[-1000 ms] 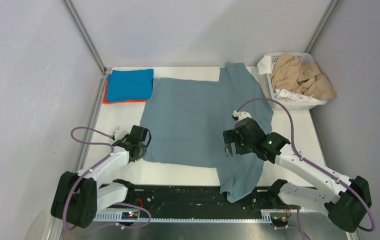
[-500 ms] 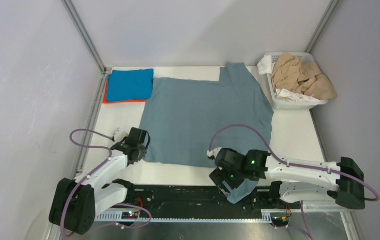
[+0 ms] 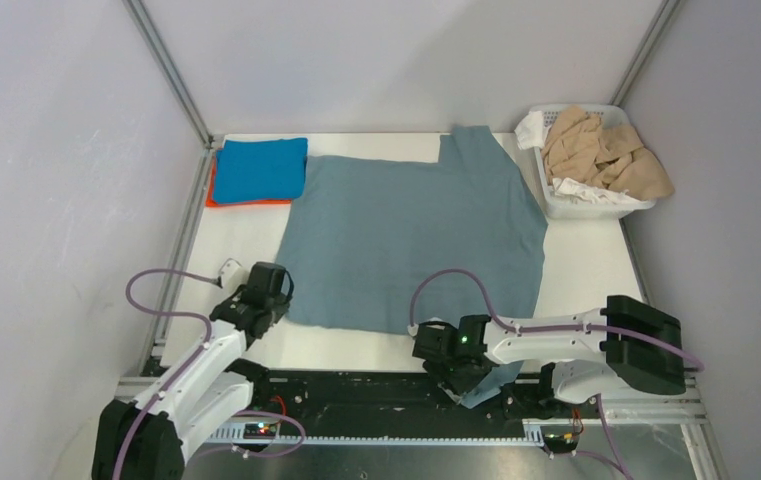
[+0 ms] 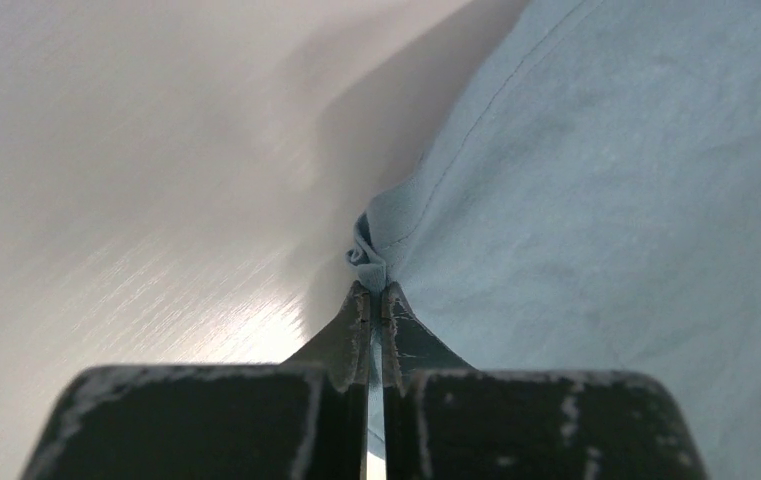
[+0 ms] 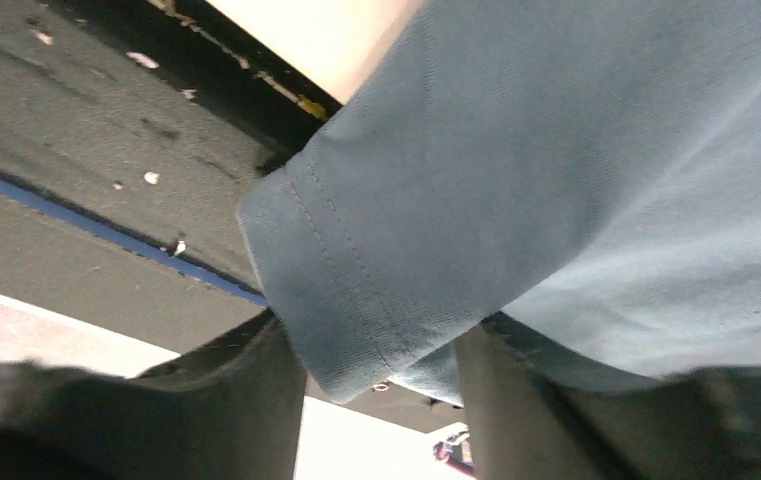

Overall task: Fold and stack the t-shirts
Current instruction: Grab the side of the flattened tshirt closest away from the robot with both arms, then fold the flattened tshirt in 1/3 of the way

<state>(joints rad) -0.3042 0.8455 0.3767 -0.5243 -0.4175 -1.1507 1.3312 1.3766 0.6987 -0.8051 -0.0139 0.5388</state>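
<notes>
A large dusty grey-blue t-shirt (image 3: 416,225) lies spread flat on the white table (image 3: 241,235). One sleeve (image 3: 488,384) hangs over the near edge. My left gripper (image 3: 276,306) is shut on the shirt's near left hem corner; the left wrist view shows the fingers (image 4: 360,318) pinching a bunch of cloth (image 4: 368,252). My right gripper (image 3: 454,370) is at the near edge by the hanging sleeve. In the right wrist view it (image 5: 381,385) is open, with the sleeve cuff (image 5: 346,290) lying loose between the jaws.
A folded bright blue shirt (image 3: 261,168) lies on an orange one (image 3: 218,200) at the back left. A white slatted basket (image 3: 596,208) at the back right holds tan (image 3: 606,150) and white (image 3: 531,128) shirts. A black rail (image 3: 356,395) runs along the near edge.
My right gripper has come off the shirt's right side and dropped towards me to the sleeve hanging over the near edge. My left gripper has drawn slightly nearer, still holding the hem.
</notes>
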